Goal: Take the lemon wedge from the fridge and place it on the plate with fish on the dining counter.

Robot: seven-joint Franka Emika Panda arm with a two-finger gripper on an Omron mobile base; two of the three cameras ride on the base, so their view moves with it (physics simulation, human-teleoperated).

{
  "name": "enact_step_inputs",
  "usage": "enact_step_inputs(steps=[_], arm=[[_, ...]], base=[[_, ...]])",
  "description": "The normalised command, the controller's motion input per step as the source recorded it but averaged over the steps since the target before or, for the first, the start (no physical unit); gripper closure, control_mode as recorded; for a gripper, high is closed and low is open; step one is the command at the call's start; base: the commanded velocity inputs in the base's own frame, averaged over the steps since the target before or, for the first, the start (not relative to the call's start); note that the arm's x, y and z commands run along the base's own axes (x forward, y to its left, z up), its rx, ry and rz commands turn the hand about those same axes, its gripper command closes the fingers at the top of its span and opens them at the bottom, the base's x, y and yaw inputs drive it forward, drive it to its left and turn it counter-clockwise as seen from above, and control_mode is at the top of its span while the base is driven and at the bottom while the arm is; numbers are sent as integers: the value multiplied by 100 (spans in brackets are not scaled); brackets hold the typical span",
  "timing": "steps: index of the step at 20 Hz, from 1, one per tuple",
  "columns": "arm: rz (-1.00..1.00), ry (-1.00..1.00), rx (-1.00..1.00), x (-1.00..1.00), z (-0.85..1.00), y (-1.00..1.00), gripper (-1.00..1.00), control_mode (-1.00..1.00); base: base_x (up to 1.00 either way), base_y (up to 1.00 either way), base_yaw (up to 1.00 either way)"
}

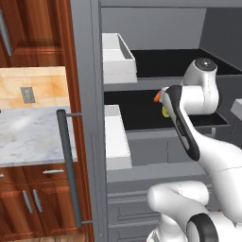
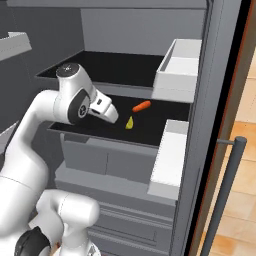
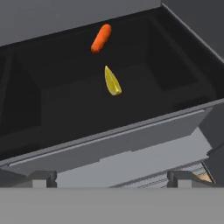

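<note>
From the left base cam: wood cabinets (image 1: 28,28) and a marble tabletop (image 1: 28,134) far left of the claw, then the fridge (image 1: 90,71) w/ its left door swung open, bar handle (image 1: 69,165) and white door bins (image 1: 116,142) facing in. Arm reaches into the fridge at mid-shelf height; a bit of orange and yellow peeks out beside the wrist.

Right base cam: claw (image 2: 112,114) sits just over the front lip of the dark shelf (image 2: 150,127). Lemon (image 2: 129,123) lies on that shelf just right of and a touch below the claw tip, not touching it. Carrot (image 2: 141,106) lies further right and deeper in, apart from the lemon. White bins (image 2: 170,160) on the right door beyond both.

Hand cam: claw (image 3: 112,178) apart, jaws wide, nothing between them; fingertips (image 3: 43,177) low at the frame's bottom, short of the shelf's front edge. Lemon (image 3: 112,82) is ahead of the claw, roughly centred between the tips, lying on the dark shelf floor. Carrot (image 3: 101,38) is beyond the lemon, slightly left, near the back wall.
</note>
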Motion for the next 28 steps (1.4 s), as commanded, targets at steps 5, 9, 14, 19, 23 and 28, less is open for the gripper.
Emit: enact_step_inputs(steps=[5, 9, 14, 19, 23, 28], arm=[[14, 0, -3, 5, -16, -59, -100, -100], [0, 0, -7, 34, -29, 12, -100, -100], [0, 0, 0, 75, -35, 6, -100, -100], [0, 0, 0, 87, -33, -2, -100, -100], [5, 0, 0, 29, -46, -29, -100, -100], [6, 0, 0, 32, -32, -31, -100, -100]], base=[[0, 0, 0], [0, 0, 0], [0, 0, 0], [0, 0, 0], [0, 0, 0], [0, 0, 0]])
